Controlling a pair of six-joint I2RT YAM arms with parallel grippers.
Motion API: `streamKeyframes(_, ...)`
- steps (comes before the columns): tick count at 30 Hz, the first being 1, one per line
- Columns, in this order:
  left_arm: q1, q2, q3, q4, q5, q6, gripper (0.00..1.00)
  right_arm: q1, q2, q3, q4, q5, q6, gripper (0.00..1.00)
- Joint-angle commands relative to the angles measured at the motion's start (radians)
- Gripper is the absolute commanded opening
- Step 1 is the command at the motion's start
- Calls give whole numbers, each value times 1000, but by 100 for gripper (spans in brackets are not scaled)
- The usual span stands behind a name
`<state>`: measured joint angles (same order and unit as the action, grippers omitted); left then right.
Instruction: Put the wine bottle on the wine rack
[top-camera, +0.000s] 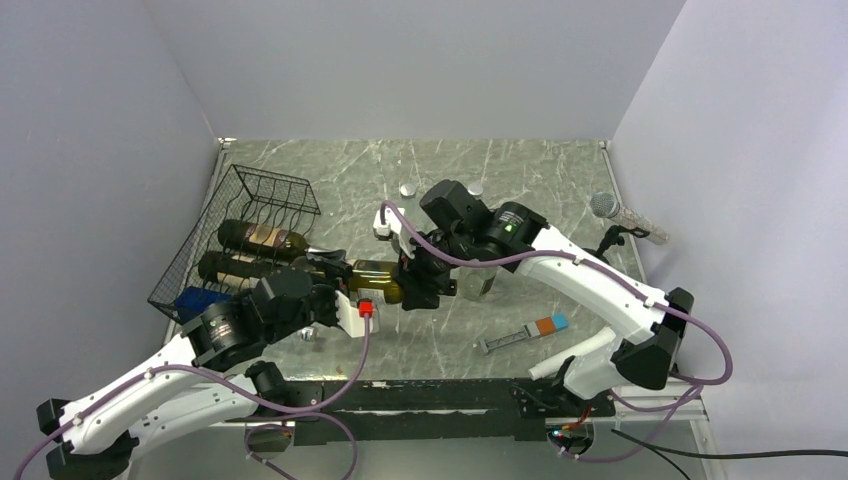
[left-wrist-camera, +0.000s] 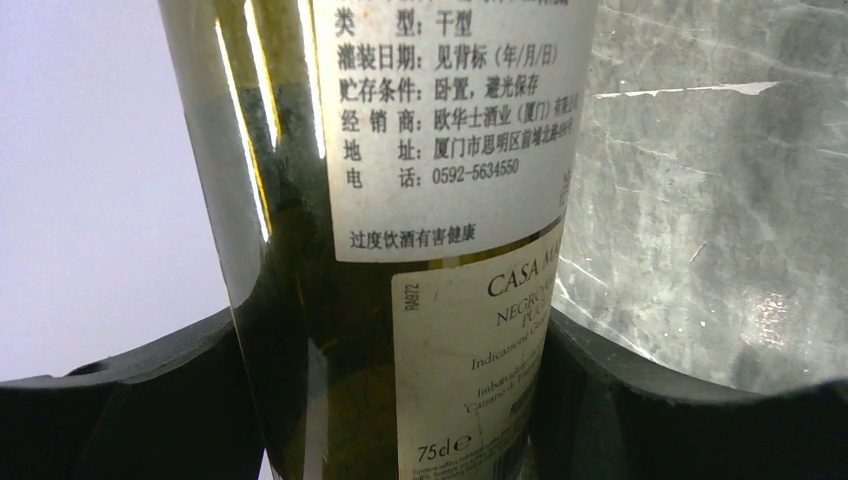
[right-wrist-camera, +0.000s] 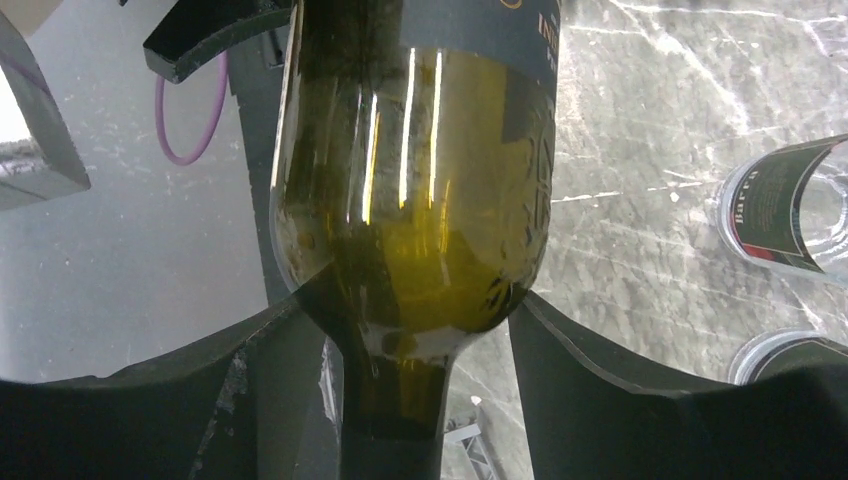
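The wine bottle (top-camera: 375, 272), dark green glass with pale labels, lies level above the table's middle, held between both arms. My left gripper (top-camera: 338, 283) is shut on its body near the base; in the left wrist view (left-wrist-camera: 395, 340) both fingers press the labelled glass (left-wrist-camera: 450, 130). My right gripper (top-camera: 412, 285) is at the neck end; in the right wrist view (right-wrist-camera: 410, 310) its fingertips touch the bottle's shoulder (right-wrist-camera: 420, 200), while the neck runs free between the fingers. The black wire wine rack (top-camera: 265, 190) stands at the left, just left of the held bottle.
Two other bottles (top-camera: 262, 237) (top-camera: 235, 268) lie in the rack, with a blue item (top-camera: 200, 300) at its near corner. A microphone (top-camera: 625, 212) lies at the right edge. A syringe-like tool (top-camera: 525, 335), two round caps (top-camera: 407, 190) and clear jars (right-wrist-camera: 790, 215) are on the marble table (top-camera: 520, 170).
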<state>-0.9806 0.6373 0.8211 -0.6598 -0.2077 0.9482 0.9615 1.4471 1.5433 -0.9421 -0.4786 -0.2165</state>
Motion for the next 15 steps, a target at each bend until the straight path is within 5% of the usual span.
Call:
streamKeyframes(1,0,-1,65,136,-40,-88,1,28,21,24,-33,18,-13,67)
streamKeyframes(3,0,3,65,131,-43,-99,1,34,26,23,-31,19,-9,53)
streamKeyframes(6,0,-1,61,134,-51,-117,1,37,42,40,-38,31,5,6)
streamKeyframes(10,0,-5,65,157,-75,-166,4,37,44,43,0,79,43,0)
streamKeyframes(12,0,-7,67,153,-84,-176,25,37,38,40,34,95,64,0)
streamKeyframes(15,0,-21,47,133,-108,-153,69,37,22,30,100,125,105,0)
